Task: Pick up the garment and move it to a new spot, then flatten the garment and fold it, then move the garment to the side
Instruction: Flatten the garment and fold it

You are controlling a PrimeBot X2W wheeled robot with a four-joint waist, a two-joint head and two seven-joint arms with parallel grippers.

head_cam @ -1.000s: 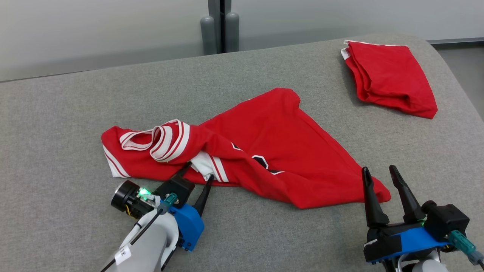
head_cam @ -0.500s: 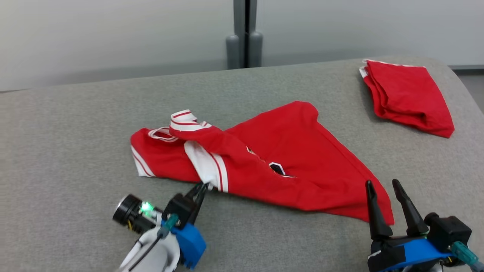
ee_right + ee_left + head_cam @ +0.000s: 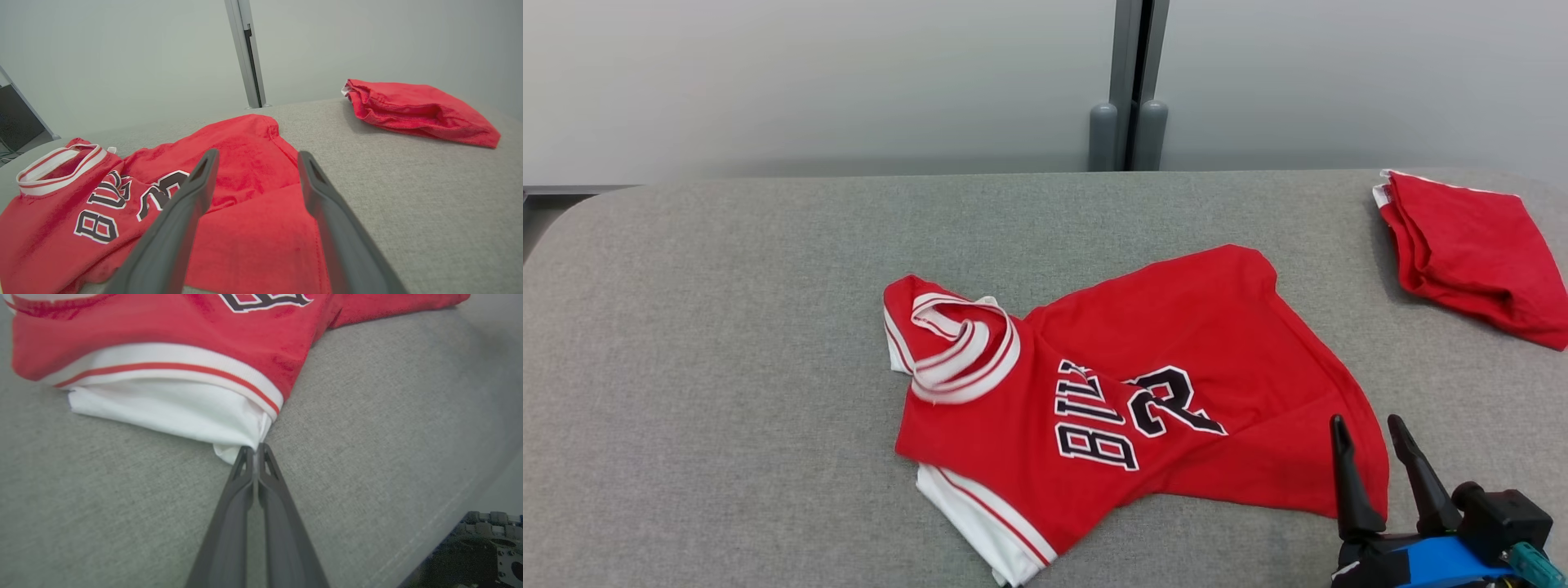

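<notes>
The garment [image 3: 1127, 392] is a red jersey with white-striped trim and black lettering, lying crumpled in the middle of the grey padded table [image 3: 727, 327]. In the left wrist view my left gripper [image 3: 256, 447] is shut on a corner of the garment's white hem [image 3: 184, 412], low over the table near its front edge. My right gripper [image 3: 1368, 429] stands open at the lower right, its fingertips just over the garment's right edge. In the right wrist view the garment [image 3: 229, 192] spreads out beyond that gripper [image 3: 257, 154], with nothing between its fingers.
A folded red cloth [image 3: 1470, 253] lies at the table's far right, also seen as a folded cloth [image 3: 416, 112] in the right wrist view. A grey post [image 3: 1131, 82] stands against the wall behind. The table's rounded left corner [image 3: 572, 212] is in view.
My left gripper shut on the white hem and pulled it toward the near edge, turning the lettering up. The head camera has shifted. The right gripper stays open.
</notes>
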